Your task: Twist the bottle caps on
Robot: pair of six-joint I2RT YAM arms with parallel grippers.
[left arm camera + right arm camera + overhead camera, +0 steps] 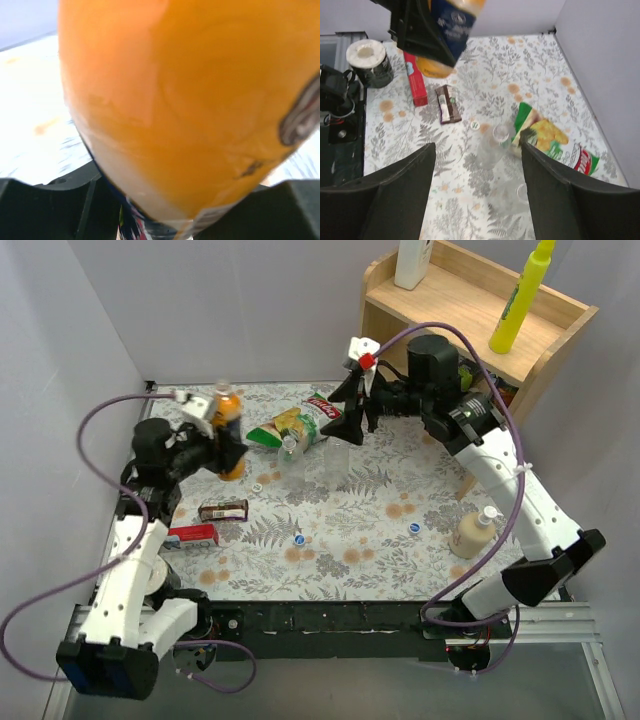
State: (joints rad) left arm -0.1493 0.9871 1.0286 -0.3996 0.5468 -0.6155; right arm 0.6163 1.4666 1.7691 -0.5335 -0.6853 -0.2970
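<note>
My left gripper is shut on the small orange bottle and holds it upright above the mat. The bottle fills the left wrist view and shows at the top of the right wrist view. My right gripper is open and empty, hovering over two clear bottles. Both stand between its fingers in the right wrist view. A whitish-green cap lies left of them. Two blue caps lie nearer the front.
A chip bag lies behind the clear bottles. A chocolate bar and a red box lie at the left. A cream pump bottle stands at the right. A wooden shelf holds a yellow bottle.
</note>
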